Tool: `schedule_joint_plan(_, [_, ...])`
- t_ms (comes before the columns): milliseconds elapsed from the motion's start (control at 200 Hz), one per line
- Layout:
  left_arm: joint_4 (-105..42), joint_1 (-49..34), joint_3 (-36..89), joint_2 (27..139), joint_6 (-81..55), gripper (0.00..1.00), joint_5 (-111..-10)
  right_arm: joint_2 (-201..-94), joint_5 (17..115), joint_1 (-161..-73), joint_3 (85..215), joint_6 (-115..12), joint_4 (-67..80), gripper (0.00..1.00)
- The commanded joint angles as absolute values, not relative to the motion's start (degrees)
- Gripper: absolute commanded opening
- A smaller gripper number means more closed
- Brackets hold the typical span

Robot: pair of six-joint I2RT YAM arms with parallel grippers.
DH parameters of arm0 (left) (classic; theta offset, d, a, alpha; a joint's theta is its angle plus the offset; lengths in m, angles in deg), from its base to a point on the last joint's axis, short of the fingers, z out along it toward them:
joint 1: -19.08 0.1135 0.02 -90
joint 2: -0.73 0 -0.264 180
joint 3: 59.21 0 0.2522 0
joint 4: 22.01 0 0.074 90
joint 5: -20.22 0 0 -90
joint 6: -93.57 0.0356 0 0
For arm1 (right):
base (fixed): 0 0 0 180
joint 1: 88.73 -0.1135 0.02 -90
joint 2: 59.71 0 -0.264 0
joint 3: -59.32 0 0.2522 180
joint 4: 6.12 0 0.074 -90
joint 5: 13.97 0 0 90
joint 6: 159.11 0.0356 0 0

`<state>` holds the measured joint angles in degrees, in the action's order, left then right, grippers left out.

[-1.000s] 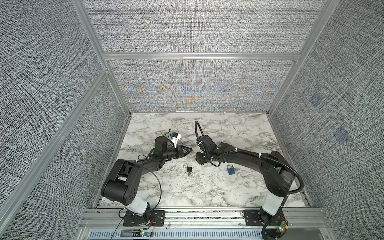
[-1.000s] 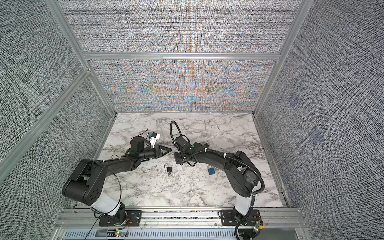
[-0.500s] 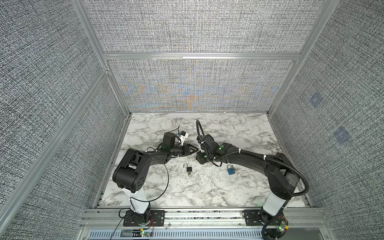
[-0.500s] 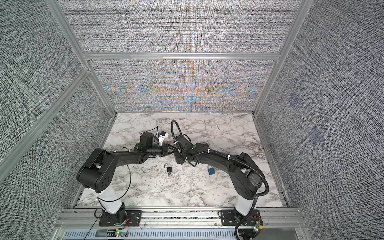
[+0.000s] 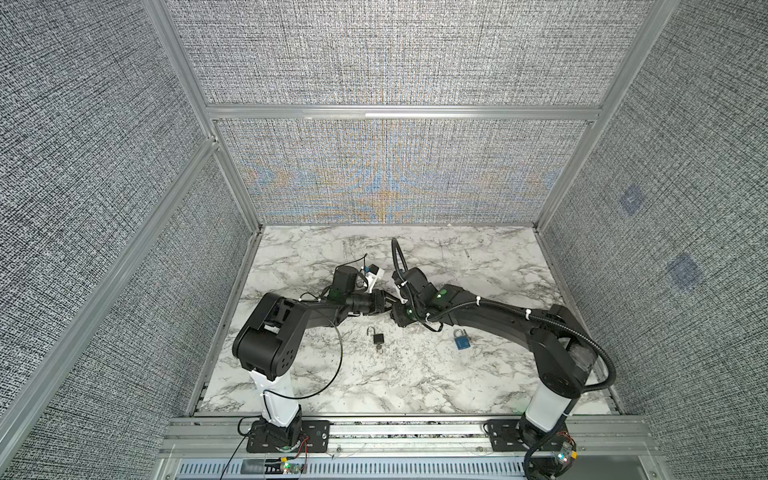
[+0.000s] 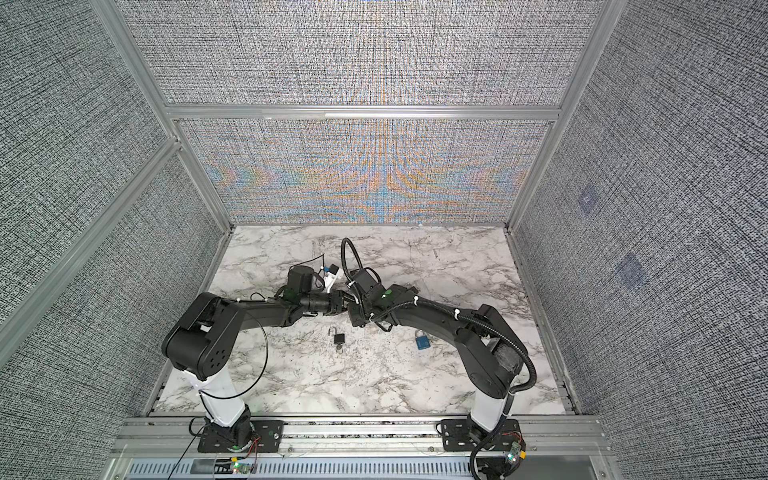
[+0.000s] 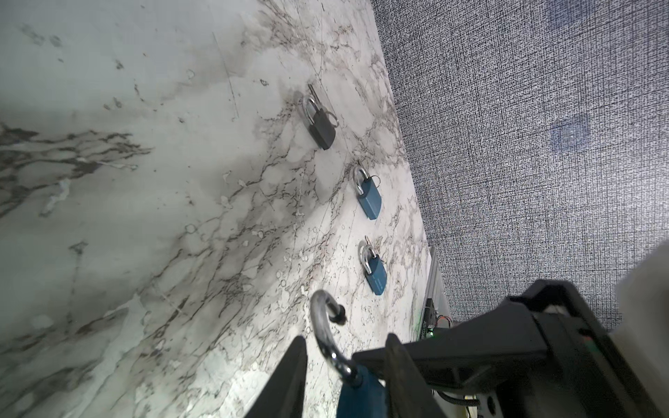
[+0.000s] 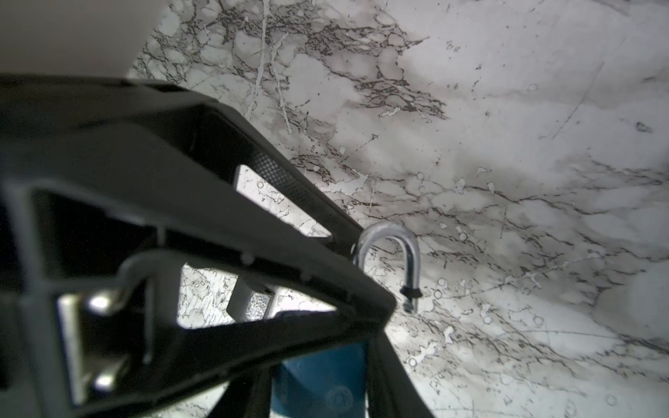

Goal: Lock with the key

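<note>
Mid-table, the right gripper (image 5: pixel 398 311) is clenched on the body of the blue padlock (image 8: pixel 318 380), narrow sides between its fingers. The lock is carried clear of the marble table (image 5: pixel 415 374).

The left gripper (image 7: pixel 346 347) has its jaws straddling the same body from the opposite side. A sliver of table shows between one finger and the lock, so I cannot tell whether it pinches or only brackets.

The shackle (image 8: pixel 392 239) is raised and swung out, its free leg hanging beside the body, not over its hole. I cannot make out the key for this lock in any view.

Judgement: this is a two-handed steadying before the shackle goes home.
- Let the right claw alone fix the body.
- Move the left onto the shackle crown, turn the free leg over its hole, then press straight down along the legs.
- A slanted push will likely twist the lock in the grip.
- Find the key before any turn.

Further out, nearer the front, the black padlock (image 5: pixel 378 338) and a second blue padlock (image 5: pixel 461 341) lie well apart from the grip.
</note>
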<state>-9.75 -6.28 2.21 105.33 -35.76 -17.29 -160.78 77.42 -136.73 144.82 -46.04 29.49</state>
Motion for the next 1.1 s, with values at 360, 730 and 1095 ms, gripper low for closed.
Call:
schedule_joint_plan(360, [-7.50, -6.80, 3.30, 106.86, -36.31, 0.33, -16.18, -159.77, 77.00, -136.89, 145.32, -45.88, 28.44, 0.23])
schedule_joint_plan(730, [-4.98, -7.11, 3.24, 107.86, -37.98, 0.24, -15.03, -159.34, 76.82, -137.07, 145.76, -45.87, 28.71, 0.23])
schedule_joint_plan(1095, [-1.46, -7.42, 1.94, 107.96, -40.32, 0.00, -14.19, -159.39, 75.95, -137.04, 146.12, -45.47, 27.70, 0.23])
